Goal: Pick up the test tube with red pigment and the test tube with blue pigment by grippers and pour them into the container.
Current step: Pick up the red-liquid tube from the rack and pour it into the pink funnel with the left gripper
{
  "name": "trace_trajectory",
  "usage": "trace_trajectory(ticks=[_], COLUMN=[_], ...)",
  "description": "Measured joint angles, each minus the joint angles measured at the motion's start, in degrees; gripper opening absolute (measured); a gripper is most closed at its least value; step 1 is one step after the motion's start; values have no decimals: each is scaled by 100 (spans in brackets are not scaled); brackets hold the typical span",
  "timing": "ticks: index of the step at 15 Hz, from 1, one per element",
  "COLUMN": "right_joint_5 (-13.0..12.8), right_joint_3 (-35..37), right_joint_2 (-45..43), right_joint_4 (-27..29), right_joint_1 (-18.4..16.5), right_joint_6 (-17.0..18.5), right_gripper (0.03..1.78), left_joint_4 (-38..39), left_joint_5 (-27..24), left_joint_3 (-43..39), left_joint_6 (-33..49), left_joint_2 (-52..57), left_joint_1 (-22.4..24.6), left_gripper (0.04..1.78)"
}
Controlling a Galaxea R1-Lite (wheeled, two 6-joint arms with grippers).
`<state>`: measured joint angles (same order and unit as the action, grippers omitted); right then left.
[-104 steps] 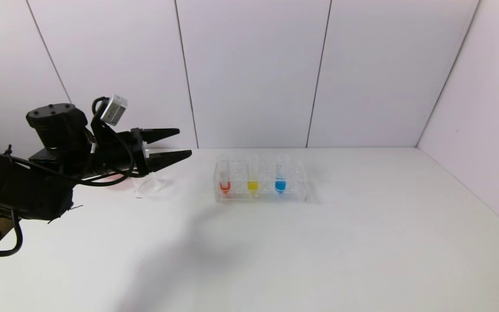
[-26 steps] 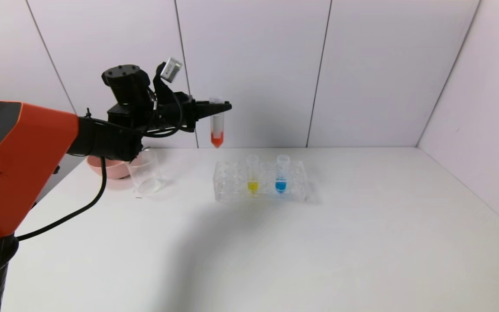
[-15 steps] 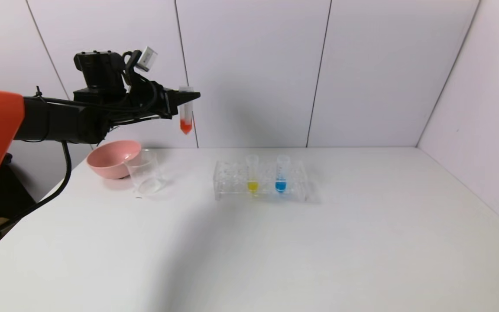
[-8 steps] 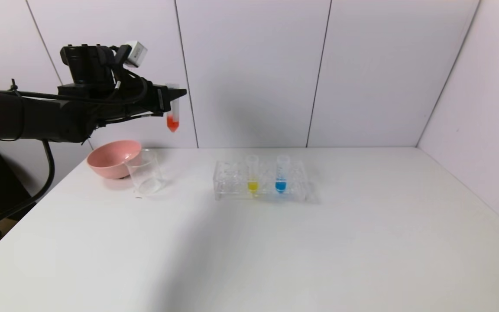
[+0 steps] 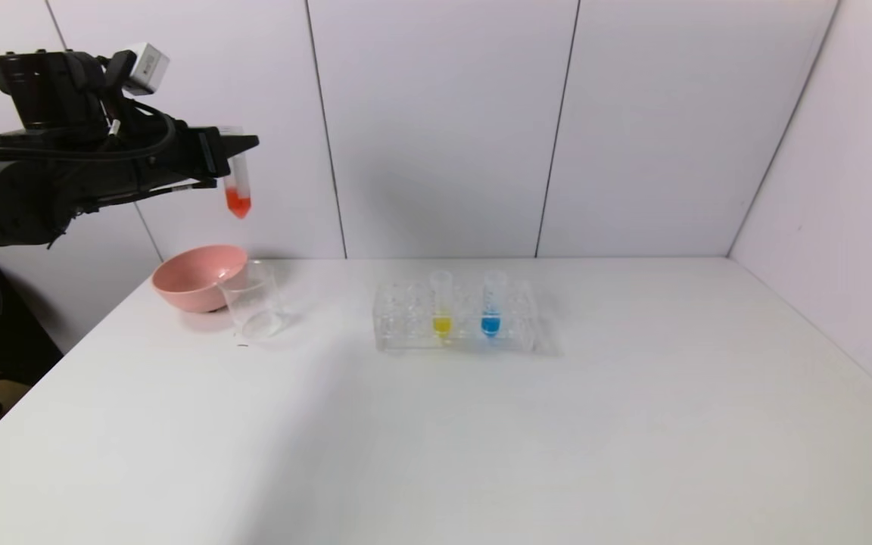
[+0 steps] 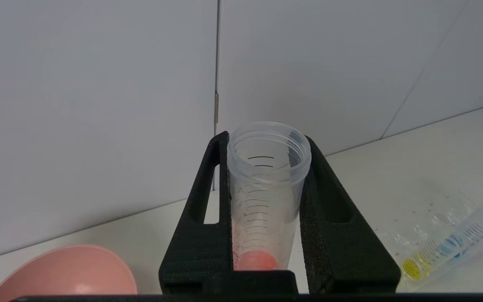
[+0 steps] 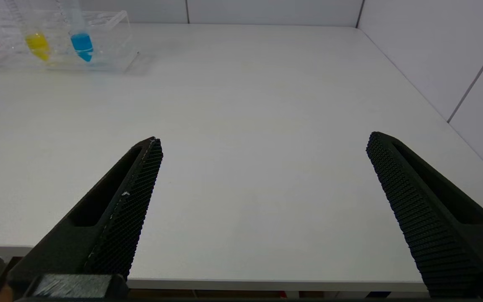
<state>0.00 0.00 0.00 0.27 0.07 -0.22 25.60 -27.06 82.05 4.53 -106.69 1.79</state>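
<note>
The head camera looks down across the whole bench toward its far edge. Both wrist cameras look along their fingers and share the tube rack (image 5: 455, 318) near that edge.

black arm (image 5: 42, 189), looped cables, white-grey camera box (image 5: 144, 66)

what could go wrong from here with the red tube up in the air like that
1. The test tube with red pigment has no cap and hangs high above the container; tipped from that height, the liquid may splash or miss.
2. The pink bowl sits right beside the container, so a slightly off pour could land in it.
3. The left gripper pinches the tube only near its rim, so it might slip when tilted.
</note>
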Motion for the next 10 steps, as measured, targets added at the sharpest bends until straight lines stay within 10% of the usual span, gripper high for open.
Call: trace_trajectory(ticks=[10], right_joint_5=[0], right_joint_3=[0], right_joint_2=[0], right_joint_4=[0], right_joint_1=[0], right_joint_6=[-2], right_gripper=[177], left_joint_4=[306], left_joint_5=[-5], left_joint_3=[-752], left_joint_6=[28], left_joint_2=[505], left_joint_1=[1045], left_gripper=[46])
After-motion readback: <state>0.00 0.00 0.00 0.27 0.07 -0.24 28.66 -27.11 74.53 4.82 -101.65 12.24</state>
